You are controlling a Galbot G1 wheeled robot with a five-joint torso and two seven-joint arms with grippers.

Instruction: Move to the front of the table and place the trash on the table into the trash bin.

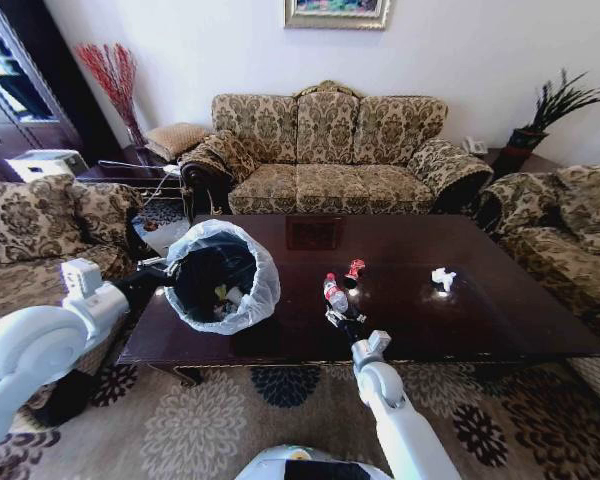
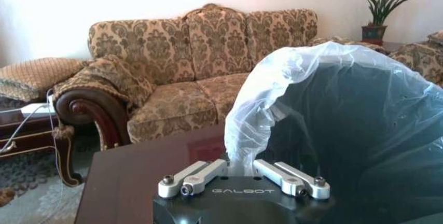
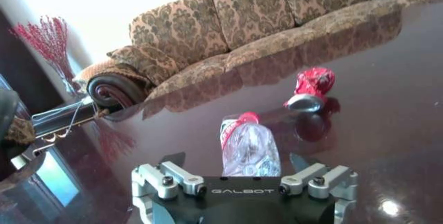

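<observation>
Near the front edge, the right end effector (image 1: 338,316) has its open fingers around the clear plastic bottle (image 1: 335,295) – red cap aimed toward the sofa (image 1: 330,150). Left end effector (image 1: 168,270) clamps the tilted trash bin (image 1: 220,277) rim. Beyond, a crushed red can (image 1: 355,268) and crumpled tissue (image 1: 442,278) lie on open tabletop (image 1: 480,320).

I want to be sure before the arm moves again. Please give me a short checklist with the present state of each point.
1. Right gripper around the bottle: ok, fingers on both sides.
2. Grasp closed on the bottle: not ok, fingers open.
3. Left gripper holds the trash bin by its liner: ok.
4. Bin mouth tilted toward the bottle: ok.
5. Table cleared: not ok; red can and white tissue remain.
</observation>
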